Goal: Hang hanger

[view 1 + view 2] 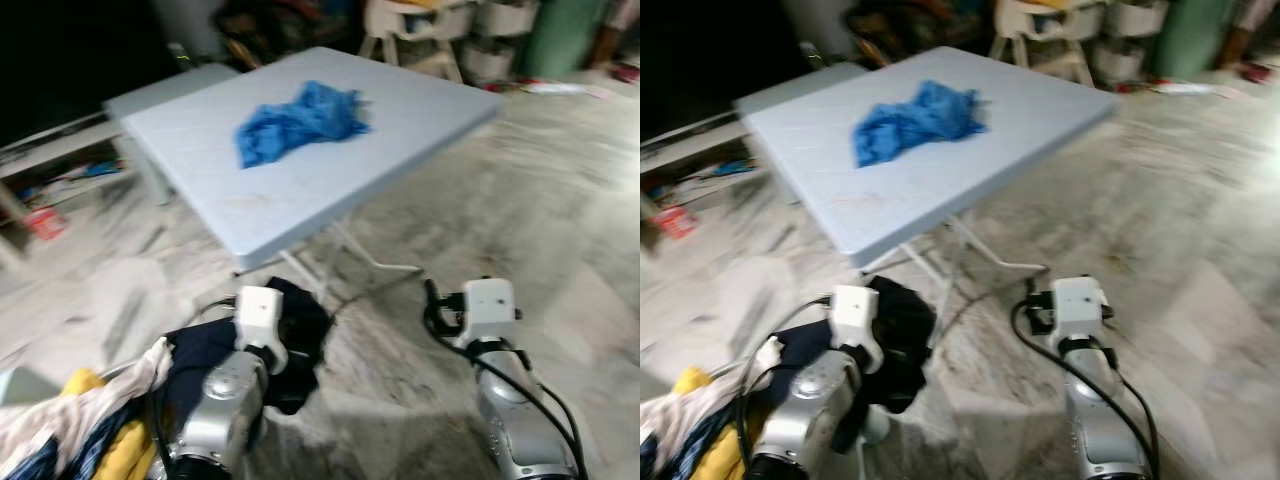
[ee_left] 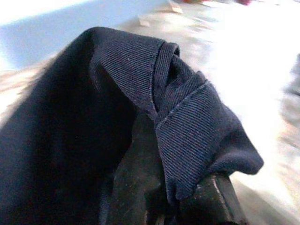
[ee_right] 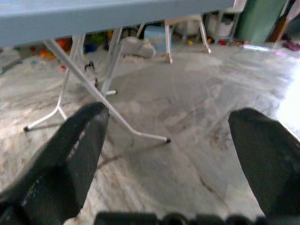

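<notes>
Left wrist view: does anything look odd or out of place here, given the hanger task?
Yes. The left tool has dark navy cloth draped over its fingers, not a hanger. A blue garment lies crumpled on the grey folding table, and clothes sit bunched by the left arm.

Grey marble floor (image 1: 560,200), pale blue folding table (image 1: 300,190) on white legs, cluttered shelves (image 1: 60,170) along dark left wall.
</notes>
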Controlling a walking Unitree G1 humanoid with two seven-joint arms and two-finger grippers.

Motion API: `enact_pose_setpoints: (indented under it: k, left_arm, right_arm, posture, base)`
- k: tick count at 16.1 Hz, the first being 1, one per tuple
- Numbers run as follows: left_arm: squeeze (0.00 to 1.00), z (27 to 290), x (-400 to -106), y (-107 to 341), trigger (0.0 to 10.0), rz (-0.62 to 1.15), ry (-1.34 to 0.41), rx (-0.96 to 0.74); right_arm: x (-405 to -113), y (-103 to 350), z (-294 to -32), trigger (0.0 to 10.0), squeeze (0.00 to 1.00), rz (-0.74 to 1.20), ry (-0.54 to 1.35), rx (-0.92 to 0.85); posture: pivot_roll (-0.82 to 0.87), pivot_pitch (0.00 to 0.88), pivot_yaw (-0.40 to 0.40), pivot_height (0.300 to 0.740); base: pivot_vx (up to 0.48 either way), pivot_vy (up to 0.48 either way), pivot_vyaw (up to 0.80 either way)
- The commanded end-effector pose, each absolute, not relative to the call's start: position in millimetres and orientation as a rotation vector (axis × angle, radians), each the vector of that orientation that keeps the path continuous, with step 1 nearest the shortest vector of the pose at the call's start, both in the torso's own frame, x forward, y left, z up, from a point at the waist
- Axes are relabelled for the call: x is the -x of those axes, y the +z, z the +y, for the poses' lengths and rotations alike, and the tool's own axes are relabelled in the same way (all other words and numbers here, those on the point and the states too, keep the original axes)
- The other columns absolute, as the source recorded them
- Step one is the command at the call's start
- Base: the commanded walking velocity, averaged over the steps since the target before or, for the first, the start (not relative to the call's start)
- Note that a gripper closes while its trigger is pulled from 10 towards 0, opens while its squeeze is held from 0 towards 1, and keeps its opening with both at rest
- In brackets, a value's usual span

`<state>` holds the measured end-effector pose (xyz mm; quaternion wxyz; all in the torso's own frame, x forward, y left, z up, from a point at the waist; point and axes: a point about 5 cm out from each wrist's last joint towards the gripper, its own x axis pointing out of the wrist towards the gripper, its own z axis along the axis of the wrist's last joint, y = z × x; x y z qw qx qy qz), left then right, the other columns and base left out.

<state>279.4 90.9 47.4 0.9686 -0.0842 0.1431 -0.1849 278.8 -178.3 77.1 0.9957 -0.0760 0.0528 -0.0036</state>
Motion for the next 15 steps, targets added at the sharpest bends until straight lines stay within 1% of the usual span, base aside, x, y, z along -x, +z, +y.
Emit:
enact_pose_setpoints:
  k: [1,3,6,12,15]
  left_arm:
    - [0.00,106.4,-281.6,48.9,10.0,0.277,-0.331,0.149]
    - [0.00,107.5,-282.7,49.6,10.0,0.272,-0.324,0.161]
    - [0.00,106.7,-283.7,50.0,10.0,0.276,-0.320,0.163]
    - [0.00,102.6,-284.8,49.0,10.0,0.279,-0.339,0.162]
    - [0.00,99.0,-288.4,49.7,10.0,0.280,-0.348,0.160]
  right_arm:
    - [-282.2,79.2,-162.1,10.0,0.00,0.095,0.038,0.133]
    - [-281.5,78.1,-161.1,10.0,0.00,0.098,0.040,0.132]
    - [-281.1,77.2,-160.4,10.0,0.00,0.102,0.042,0.132]
    - [-279.7,76.0,-165.2,10.0,0.00,0.112,0.027,0.128]
    - [-278.4,75.4,-164.7,10.0,0.00,0.113,0.029,0.122]
  posture:
    - [-0.21,0.000,0.119,0.740]
    - [-0.20,0.000,0.117,0.740]
    - [-0.20,0.000,0.117,0.740]
    - [-0.22,0.000,0.125,0.740]
    - [-0.24,0.000,0.131,0.740]
  base:
    - [0.000,0.000,0.00]
    - [0.000,-0.326,0.00]
    - [0.000,0.000,0.00]
    - [0.000,-0.480,0.00]
    - [0.000,-0.480,-0.79]
